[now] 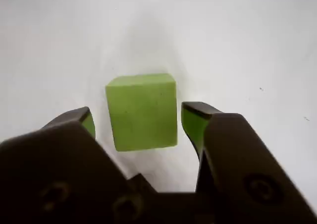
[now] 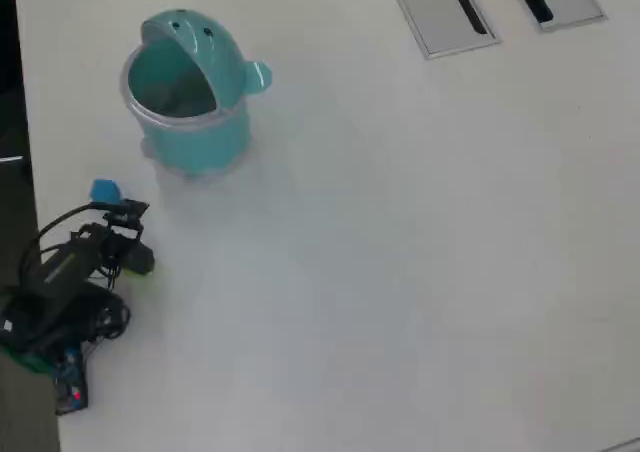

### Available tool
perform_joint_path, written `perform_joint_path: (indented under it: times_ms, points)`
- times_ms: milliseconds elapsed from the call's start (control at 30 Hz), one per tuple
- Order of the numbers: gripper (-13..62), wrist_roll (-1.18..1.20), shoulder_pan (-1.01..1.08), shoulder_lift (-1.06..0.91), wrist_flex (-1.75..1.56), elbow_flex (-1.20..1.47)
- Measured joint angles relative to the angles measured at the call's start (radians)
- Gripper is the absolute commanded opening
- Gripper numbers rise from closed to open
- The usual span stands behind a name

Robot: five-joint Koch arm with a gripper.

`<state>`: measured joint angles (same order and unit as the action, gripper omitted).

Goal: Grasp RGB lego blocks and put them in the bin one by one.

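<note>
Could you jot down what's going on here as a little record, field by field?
gripper: open, one jaw on each side of the green block
green block: on the table, not yet gripped
blue block: on the table in the overhead view, between arm and bin
bin: upright, contents unclear
red block: not visible
table: white

A small black arm (image 2: 75,272) trails a looping black cable; its gripper (image 1: 136,122) has dark, screw-fastened jaws with green-lined inner faces, wrist view shows.
</note>
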<state>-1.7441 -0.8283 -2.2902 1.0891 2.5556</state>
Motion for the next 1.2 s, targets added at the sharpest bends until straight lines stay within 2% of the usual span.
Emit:
perform_joint_path:
  times_ms: [500, 733, 867, 900, 1100, 1200]
  points:
    - [19.5, -0.002, -0.075, 0.002, -0.063, 0.081]
    - [16.3, 0.008, -0.077, 0.002, -0.075, 0.078]
    - [16.0, 0.014, -0.081, 0.002, -0.104, -0.044]
    - [13.9, 0.014, -0.081, 0.002, -0.115, -0.052]
    - [14.0, 0.017, -0.083, 0.0, -0.202, -0.061]
    - [14.0, 0.035, -0.086, 0.002, -0.232, -0.219]
